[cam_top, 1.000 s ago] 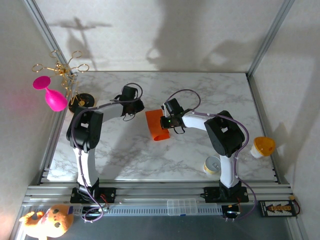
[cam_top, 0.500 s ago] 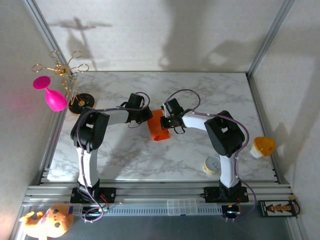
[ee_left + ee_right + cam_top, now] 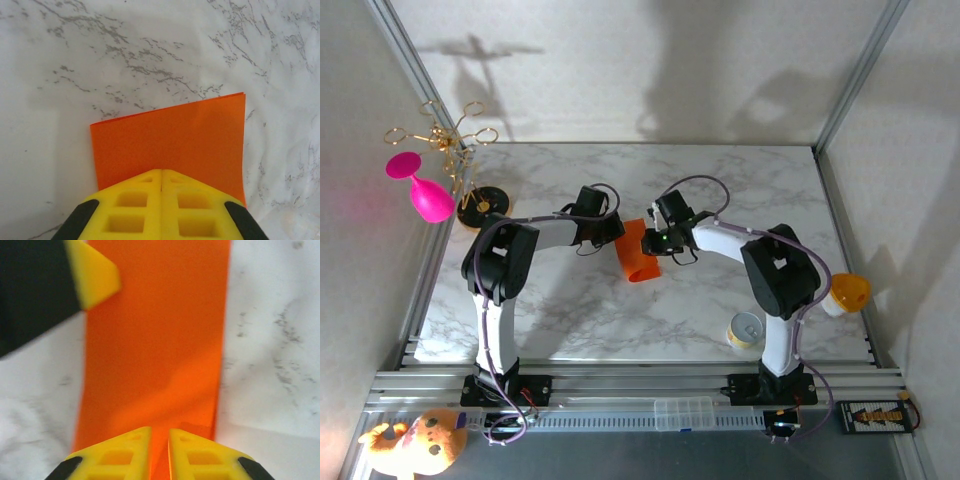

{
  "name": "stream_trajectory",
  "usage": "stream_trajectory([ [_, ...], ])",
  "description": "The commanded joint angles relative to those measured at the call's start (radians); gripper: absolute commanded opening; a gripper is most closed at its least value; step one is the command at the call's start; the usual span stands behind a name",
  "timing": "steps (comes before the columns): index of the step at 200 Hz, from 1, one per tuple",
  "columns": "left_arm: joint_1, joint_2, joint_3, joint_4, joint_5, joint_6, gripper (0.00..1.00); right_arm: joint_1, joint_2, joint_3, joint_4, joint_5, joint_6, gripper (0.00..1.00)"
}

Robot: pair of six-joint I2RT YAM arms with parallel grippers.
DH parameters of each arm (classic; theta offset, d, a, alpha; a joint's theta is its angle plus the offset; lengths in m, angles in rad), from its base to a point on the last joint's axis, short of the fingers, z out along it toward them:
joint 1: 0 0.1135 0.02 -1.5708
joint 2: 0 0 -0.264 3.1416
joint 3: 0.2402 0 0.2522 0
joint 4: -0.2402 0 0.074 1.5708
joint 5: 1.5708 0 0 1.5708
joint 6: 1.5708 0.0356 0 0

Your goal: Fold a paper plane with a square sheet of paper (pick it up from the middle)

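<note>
The square sheet of paper (image 3: 638, 252), bright orange and folded over into a narrow strip, lies on the marble table near its middle. My left gripper (image 3: 620, 232) is at the strip's left edge. In the left wrist view its yellow fingers (image 3: 161, 172) are pressed together with the tips over the paper (image 3: 170, 132). My right gripper (image 3: 655, 240) is at the strip's far right side. In the right wrist view its jaws (image 3: 160, 432) stand a narrow gap apart above the paper (image 3: 155, 340), and the left fingertip (image 3: 100, 280) shows at the top left.
A pink goblet (image 3: 420, 190) and a gold rack (image 3: 455, 135) stand at the table's far left corner. A small yellow can (image 3: 746, 331) sits near the right arm's base. An orange-yellow cup (image 3: 847, 292) is past the right edge.
My left gripper moved right onto the paper's edge and closed. My right gripper's jaws parted a little and its arm shifted slightly. The paper still lies as a narrow strip.
</note>
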Motion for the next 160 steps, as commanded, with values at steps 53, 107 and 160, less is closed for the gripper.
stream_trajectory([
  [53,0.012,0.067,-0.053,-0.066,-0.049,0.012,0.03,0.081,0.035,0.017,0.102,-0.139,0.251,0.02],
  [107,0.013,0.071,-0.065,-0.054,-0.041,-0.003,0.02,0.084,0.11,0.029,0.164,-0.178,0.297,0.0],
  [160,0.014,0.076,-0.082,-0.037,-0.036,-0.014,0.01,0.102,0.151,0.043,0.189,-0.215,0.293,0.0],
])
